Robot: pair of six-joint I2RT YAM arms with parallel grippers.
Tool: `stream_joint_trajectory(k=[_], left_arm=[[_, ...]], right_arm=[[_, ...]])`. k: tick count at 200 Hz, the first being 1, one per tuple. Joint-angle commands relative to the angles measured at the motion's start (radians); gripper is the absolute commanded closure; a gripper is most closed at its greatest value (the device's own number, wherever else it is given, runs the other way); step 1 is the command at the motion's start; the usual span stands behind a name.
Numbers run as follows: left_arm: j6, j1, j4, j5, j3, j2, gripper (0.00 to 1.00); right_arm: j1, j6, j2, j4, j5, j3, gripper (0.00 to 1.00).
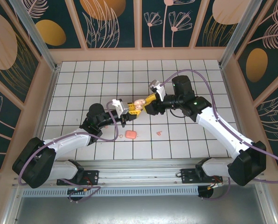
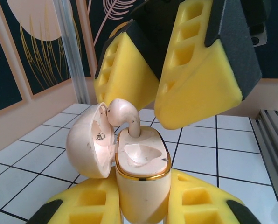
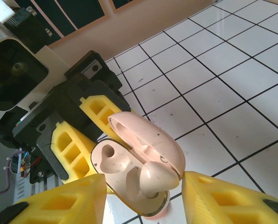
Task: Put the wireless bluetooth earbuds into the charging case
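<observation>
The charging case (image 2: 141, 186), a cream pod with a gold rim, stands upright with my left gripper (image 2: 141, 207) shut on its body. Its lid (image 2: 90, 142) hangs open to the left. One earbud (image 2: 125, 114) stands with its stem in the far socket and its head sticking up against the lid. The near socket (image 2: 139, 154) is bare. My right gripper (image 3: 143, 183) hovers over the case (image 3: 115, 170), open, with its yellow fingers (image 3: 213, 198) apart on either side of the earbud (image 3: 160, 177). Another earbud (image 1: 159, 132) lies on the tiles.
A salmon-pink rounded piece (image 1: 131, 135) lies on the white grid table (image 1: 83, 79) just in front of the left arm. The two grippers (image 1: 138, 105) meet above the table's middle. Patterned walls and metal posts (image 1: 34, 32) fence the table in.
</observation>
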Motion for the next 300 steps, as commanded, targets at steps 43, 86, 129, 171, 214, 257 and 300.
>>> stream_joint_trajectory(k=[43,86,129,171,214,257,300], left_arm=[[0.016,-0.004,-0.005,-0.037,0.011,-0.010,0.95],[0.020,-0.004,-0.014,-0.046,0.010,-0.015,0.95],[0.028,-0.004,-0.025,-0.049,0.013,-0.017,0.95],[0.028,-0.004,-0.025,-0.045,0.016,-0.017,0.95],[0.027,-0.004,-0.025,-0.040,0.016,-0.017,0.95],[0.029,-0.004,-0.031,-0.041,0.016,-0.022,0.95],[0.033,-0.004,-0.034,-0.040,0.016,-0.024,0.95]], right_arm=[[-0.001,0.084,-0.049,0.071,0.011,0.024,0.39],[-0.007,0.142,-0.061,0.077,0.027,0.020,0.38],[-0.062,0.232,-0.076,0.076,-0.030,0.012,0.58],[-0.068,0.293,-0.023,0.025,-0.085,0.037,0.65],[-0.068,0.325,0.030,0.033,-0.133,0.047,0.68],[-0.067,0.331,0.058,0.057,-0.164,0.045,0.71],[-0.067,0.327,0.075,0.065,-0.168,0.045,0.72]])
